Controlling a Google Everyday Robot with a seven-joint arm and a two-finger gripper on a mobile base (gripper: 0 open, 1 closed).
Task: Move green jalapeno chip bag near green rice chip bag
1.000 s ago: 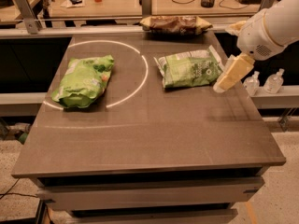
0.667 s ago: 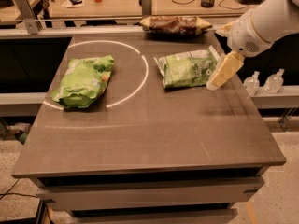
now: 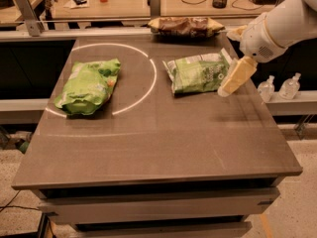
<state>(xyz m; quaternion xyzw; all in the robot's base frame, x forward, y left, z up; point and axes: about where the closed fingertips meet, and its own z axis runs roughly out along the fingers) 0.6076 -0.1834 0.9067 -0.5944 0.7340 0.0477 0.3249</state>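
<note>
The green jalapeno chip bag (image 3: 197, 72) lies flat on the right half of the dark table, pale green with white sealed ends. The green rice chip bag (image 3: 88, 86) is puffy and bright lime green and lies on the left, inside a white arc painted on the table. My gripper (image 3: 234, 78) hangs from the white arm at the right. Its cream fingers (image 3: 237, 76) point down over the right end of the jalapeno bag, at or just above it. It holds nothing that I can see.
A brown-and-yellow chip bag (image 3: 184, 26) lies at the table's far edge. The table (image 3: 163, 138) has its right edge close to the gripper. Small clear bottles (image 3: 280, 87) stand on a ledge to the right. A desk with clutter runs behind.
The gripper has moved left and a little down, from beside the table's right edge to over the right end of the jalapeno bag. The bags have not moved.
</note>
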